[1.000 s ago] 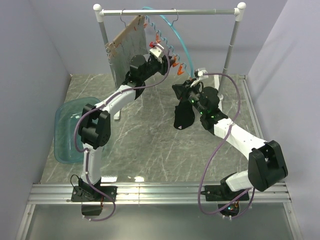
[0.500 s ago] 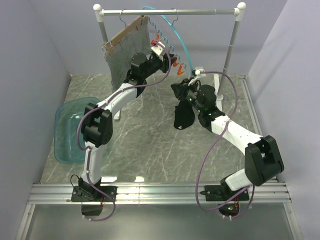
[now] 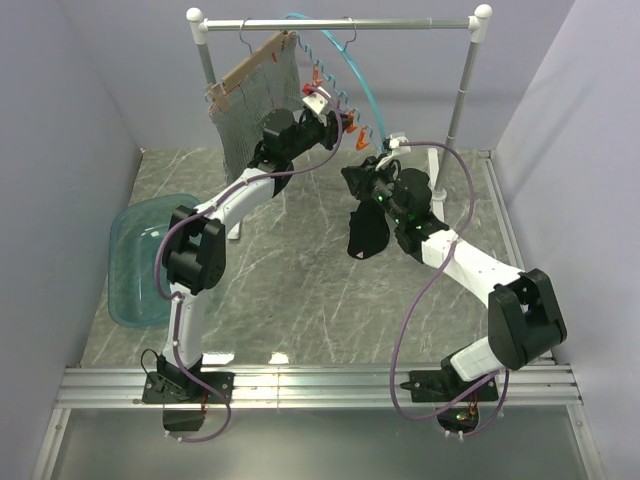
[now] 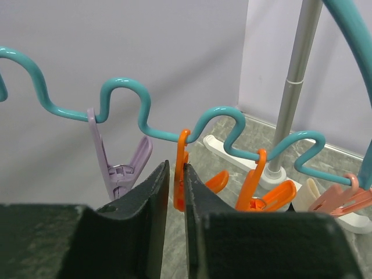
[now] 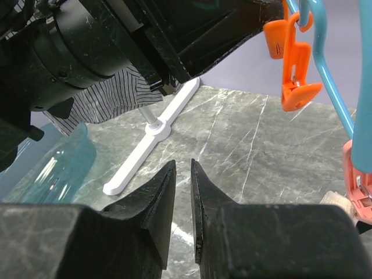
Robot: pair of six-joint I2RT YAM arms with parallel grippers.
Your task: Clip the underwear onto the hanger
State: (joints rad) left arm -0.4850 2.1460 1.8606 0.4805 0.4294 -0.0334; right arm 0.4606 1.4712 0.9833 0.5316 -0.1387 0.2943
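The teal hanger [image 3: 366,84] hangs from the rail, with orange and purple clips along its wavy hoop [image 4: 125,87]. My left gripper [image 3: 340,119] is up at the clips. In the left wrist view its jaws [image 4: 175,165] stand almost together, with the upright leg of an orange clip [image 4: 182,148] in the narrow gap. My right gripper [image 3: 353,180] is just right of and below it, shut on nothing; the black underwear [image 3: 365,235] lies on the table. In the right wrist view the gripper [image 5: 183,163] shows a thin gap and the underwear is hidden.
A brown wooden hanger with grey cloth [image 3: 250,100] hangs left of the teal one on the white rail [image 3: 400,22]. The rack's posts [image 3: 462,90] and white feet [image 5: 151,139] stand on the marble table. A teal basin [image 3: 135,260] sits at the left edge.
My left gripper has stayed at the orange clip. My right arm has shifted slightly left. The grey cloth has swung slightly.
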